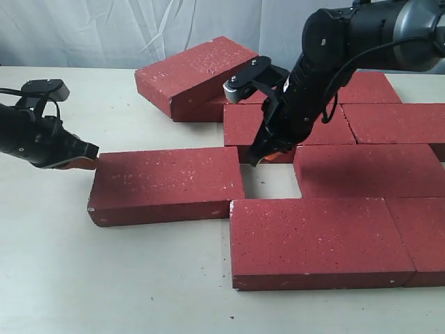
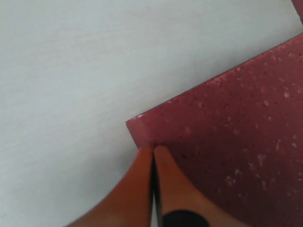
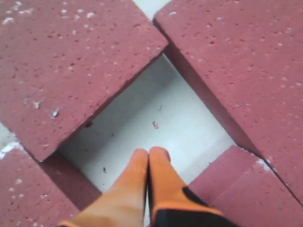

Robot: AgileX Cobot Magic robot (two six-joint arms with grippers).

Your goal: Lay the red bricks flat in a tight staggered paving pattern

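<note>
Several dark-red speckled bricks lie flat on the table. One loose brick [image 1: 167,185] sits left of the paved group, slightly skewed; my left gripper [image 1: 89,157] is shut, its orange tips [image 2: 154,151] touching that brick's [image 2: 227,156] left end near a corner. My right gripper [image 1: 259,157] is shut and empty, its tips [image 3: 150,153] hanging over a small bare gap [image 1: 271,182] between bricks. Around the gap lie a front brick [image 1: 316,240], a right brick [image 1: 368,170] and a back brick [image 1: 285,125]. Another brick [image 1: 198,73] rests tilted on one behind.
More bricks [image 1: 396,122] fill the right side up to the frame edge. The pale tabletop [image 1: 104,278] stretches to the left and front. A white curtain [image 1: 104,28] hangs behind the table.
</note>
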